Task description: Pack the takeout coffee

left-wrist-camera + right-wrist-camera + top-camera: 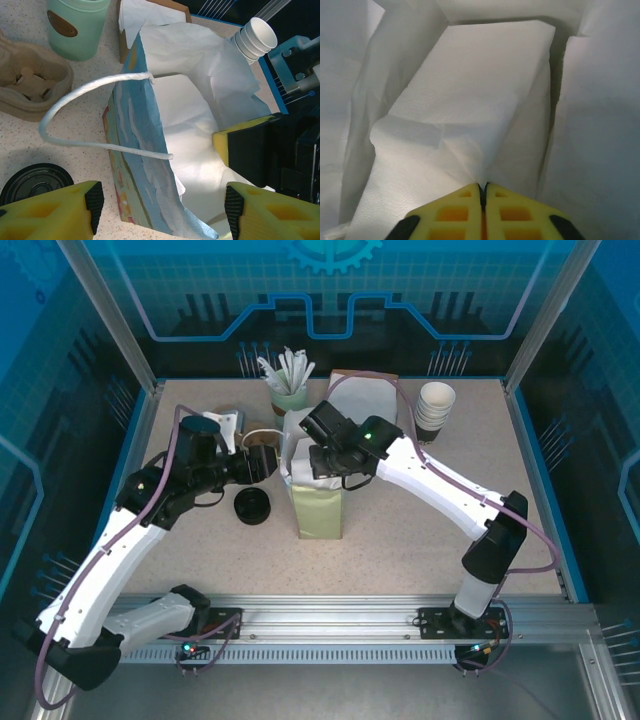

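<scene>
The takeout coffee [252, 507] stands on the table left of the paper bag [320, 510], its black lid [35, 182] facing up. My left gripper [265, 465] is at the bag's left side. It [162, 202] is open, and the bag's blue wall [135, 165] rises between its fingers without touching either one. My right gripper [312, 455] reaches down into the bag's mouth. Its jaws [483, 187] are pressed together on a fold of white napkin [460, 145] inside the white-lined bag.
A mint-green cup of stirrers [290, 390] and a brown box of napkins [362, 390] stand behind the bag. A stack of lidless cups [433, 408] is at the back right. A cardboard cup carrier [30, 80] lies back left. The bag's rope handle [75, 100] hangs toward the coffee.
</scene>
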